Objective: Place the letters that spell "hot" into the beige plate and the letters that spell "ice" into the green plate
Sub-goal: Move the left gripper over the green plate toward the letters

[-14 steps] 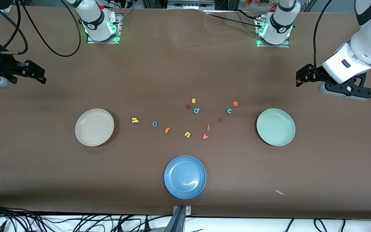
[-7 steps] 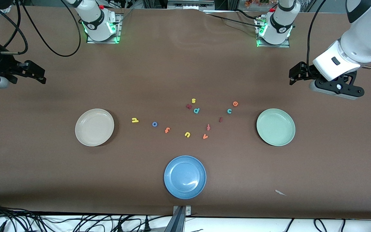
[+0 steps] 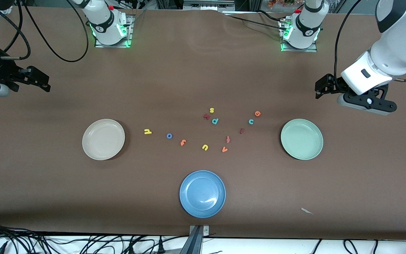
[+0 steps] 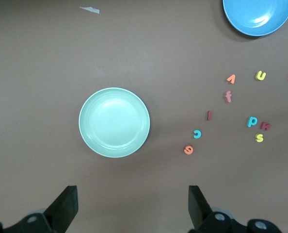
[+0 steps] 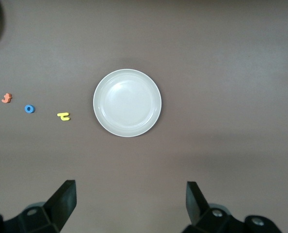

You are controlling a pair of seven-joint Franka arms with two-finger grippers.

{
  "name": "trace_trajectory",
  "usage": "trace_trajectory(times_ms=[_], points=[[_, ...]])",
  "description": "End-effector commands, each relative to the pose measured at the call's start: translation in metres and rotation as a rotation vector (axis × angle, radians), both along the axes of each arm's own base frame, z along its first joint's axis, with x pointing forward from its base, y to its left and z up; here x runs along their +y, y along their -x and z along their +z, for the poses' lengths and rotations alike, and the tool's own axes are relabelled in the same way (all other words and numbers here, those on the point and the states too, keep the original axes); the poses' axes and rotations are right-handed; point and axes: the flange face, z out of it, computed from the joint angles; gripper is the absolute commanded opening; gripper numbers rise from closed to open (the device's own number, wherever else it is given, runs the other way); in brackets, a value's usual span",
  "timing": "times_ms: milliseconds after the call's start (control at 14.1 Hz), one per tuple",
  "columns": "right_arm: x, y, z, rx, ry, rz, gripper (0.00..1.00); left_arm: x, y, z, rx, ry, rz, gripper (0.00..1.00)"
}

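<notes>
The beige plate [image 3: 103, 139] [image 5: 127, 102] and the green plate [image 3: 301, 139] [image 4: 114, 122] both lie bare. Between them are scattered the yellow h [image 3: 147, 131] [image 5: 63, 116], blue o [image 3: 169, 135] [image 5: 29, 108] and orange t [image 3: 183, 142] [image 5: 7, 98], then the dark red i [image 3: 241, 131] [image 4: 209, 115], teal c [image 3: 251, 121] [image 4: 197, 134] and orange e [image 3: 257, 113] [image 4: 188, 150]. My left gripper [image 3: 318, 88] [image 4: 133, 204] hangs open and holds nothing, over bare table beside the green plate. My right gripper [image 3: 44, 82] [image 5: 131, 201] waits open over the table's right-arm end.
A blue plate [image 3: 202, 193] lies nearest the front camera. Other letters lie among the task's own: yellow u [image 3: 205, 147], orange v [image 3: 224, 149], red f [image 3: 228, 139], teal p [image 3: 215, 121], dark red n [image 3: 206, 116], yellow s [image 3: 211, 110]. A white scrap [image 3: 307, 211] lies near the front edge.
The left arm has swung its gripper a little toward the middle of the table. The right arm, plates and letters have not moved.
</notes>
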Motion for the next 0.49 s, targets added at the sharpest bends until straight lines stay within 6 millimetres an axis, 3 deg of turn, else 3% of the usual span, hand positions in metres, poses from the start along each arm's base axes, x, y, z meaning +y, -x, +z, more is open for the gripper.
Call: trace_trajectory(times_ms=[0, 283, 424], points=[[0.000, 0.001, 0.005, -0.011, 0.018, 0.000, 1.00, -0.007, -0.020, -0.018, -0.023, -0.005, -0.004, 1.00], [0.000, 0.000, 0.003, -0.010, 0.018, 0.000, 1.00, -0.008, -0.039, -0.038, -0.064, 0.002, -0.003, 1.00], [0.000, -0.001, 0.002, -0.007, 0.018, 0.000, 1.00, -0.009, -0.042, -0.040, -0.084, 0.007, -0.015, 1.00]])
